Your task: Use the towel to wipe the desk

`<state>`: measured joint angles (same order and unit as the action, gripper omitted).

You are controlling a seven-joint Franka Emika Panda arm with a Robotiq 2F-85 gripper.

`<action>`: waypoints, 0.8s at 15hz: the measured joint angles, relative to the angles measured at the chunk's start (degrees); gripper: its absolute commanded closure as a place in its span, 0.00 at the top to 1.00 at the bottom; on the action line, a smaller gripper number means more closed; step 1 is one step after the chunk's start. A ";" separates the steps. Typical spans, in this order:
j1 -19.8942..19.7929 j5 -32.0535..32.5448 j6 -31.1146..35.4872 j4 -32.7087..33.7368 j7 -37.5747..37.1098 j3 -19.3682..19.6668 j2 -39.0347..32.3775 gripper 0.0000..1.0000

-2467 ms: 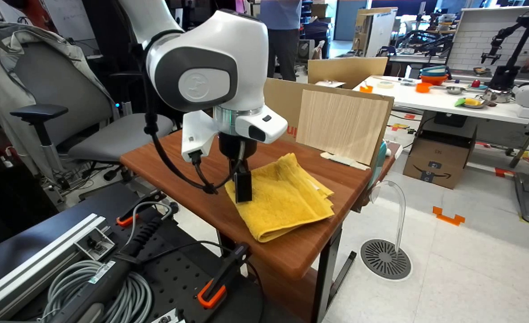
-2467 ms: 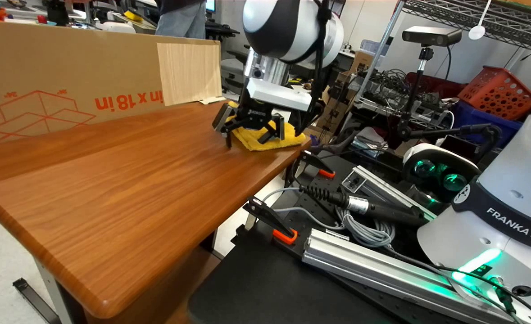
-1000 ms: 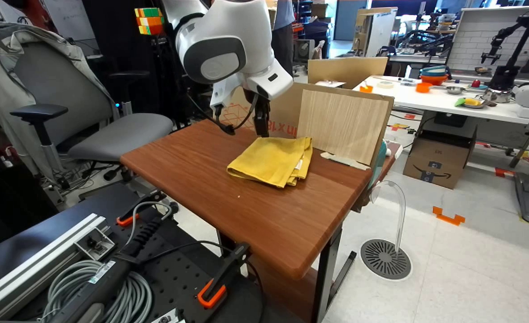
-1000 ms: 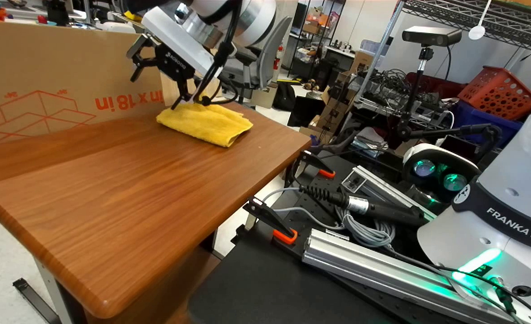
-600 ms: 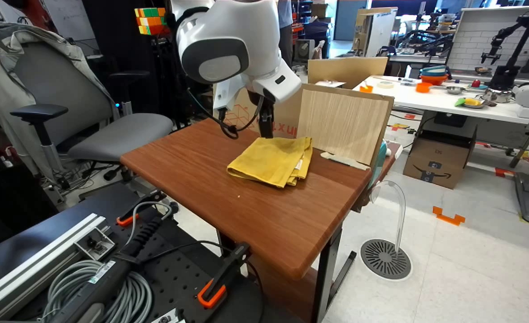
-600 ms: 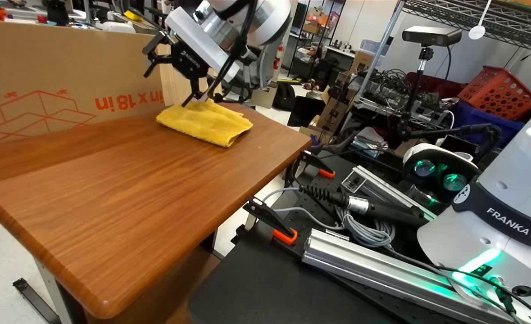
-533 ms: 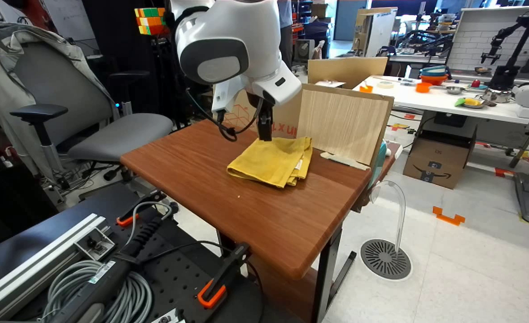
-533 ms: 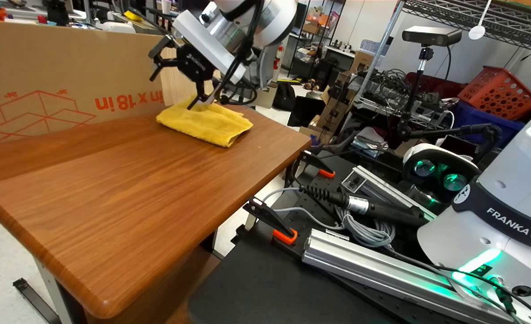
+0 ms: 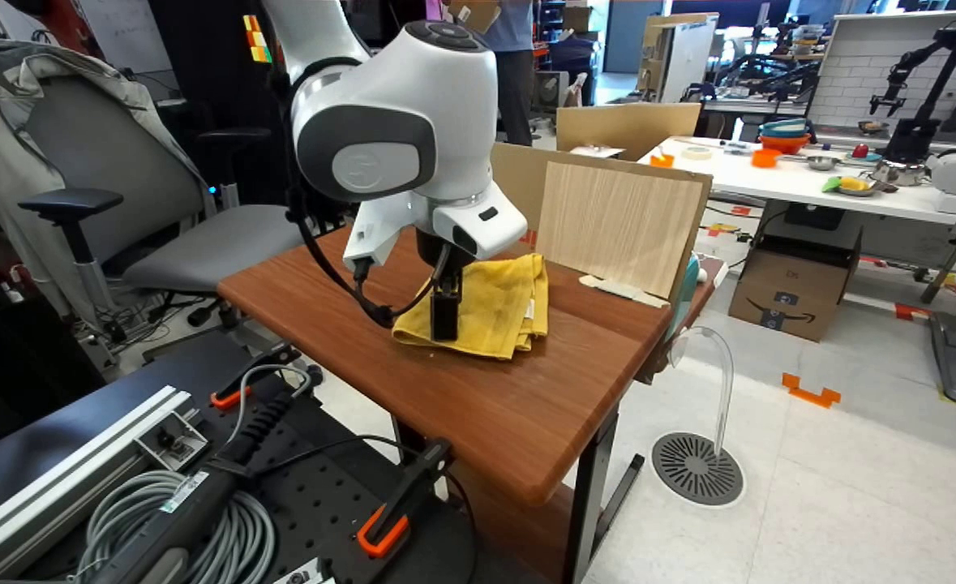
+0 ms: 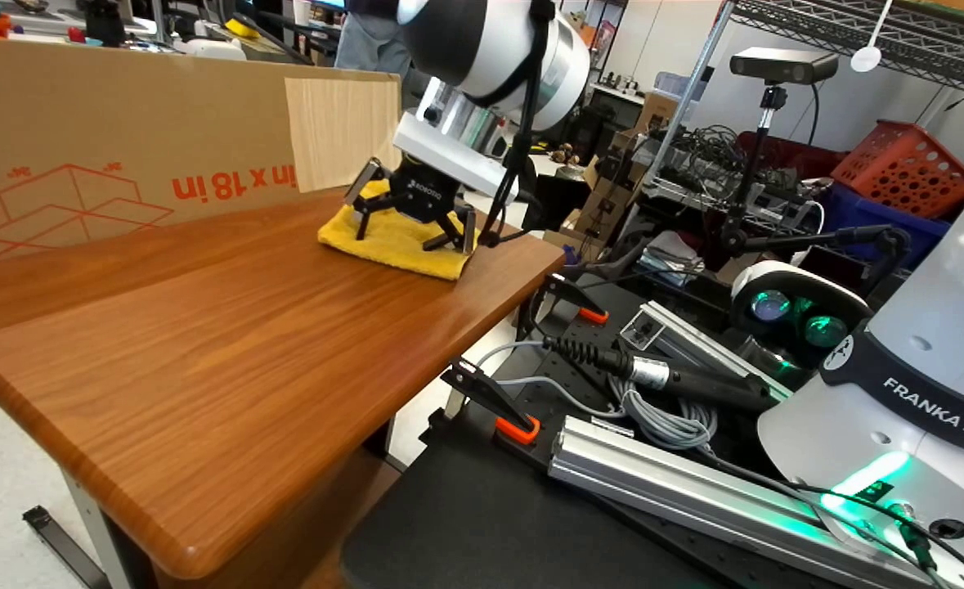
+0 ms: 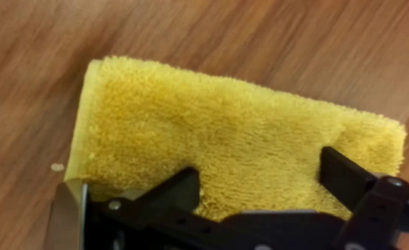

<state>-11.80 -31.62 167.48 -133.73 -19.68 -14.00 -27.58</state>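
We found both exterior views angled down from farther back, sharing desk (image 10: 244, 327) and towel (image 9: 494, 304); the wrist view looked closely down at that towel.

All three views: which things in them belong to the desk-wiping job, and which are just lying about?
Part of the job: yellow towel; brown wood-grain desk; Robotiq gripper, open over the towel; perhaps the pale speck beside the towel.

Just lying or standing about: gray office chair; Amazon cardboard box; red plastic basket.
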 measured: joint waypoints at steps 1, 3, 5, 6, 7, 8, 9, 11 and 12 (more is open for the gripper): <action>3.81 1.77 -0.33 0.17 -1.65 3.10 0.13 1.00; 9.31 4.73 -1.89 0.50 -4.16 7.12 0.19 1.00; 13.49 7.27 -2.71 0.59 -5.53 9.21 0.21 1.00; 15.52 8.29 -2.85 0.57 -5.84 9.57 0.22 1.00; 17.65 9.21 -2.88 0.54 -6.04 9.61 0.22 1.00; 19.78 10.13 -2.89 0.51 -6.36 9.58 0.22 1.00; 22.22 11.07 -2.89 0.48 -6.81 9.56 0.22 1.00; 27.45 13.32 -2.89 0.46 -8.50 9.55 0.21 1.00; 29.90 14.46 -2.89 0.46 -9.55 9.56 0.20 1.00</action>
<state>18.10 -17.16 164.59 -133.27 -29.23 -4.44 -27.38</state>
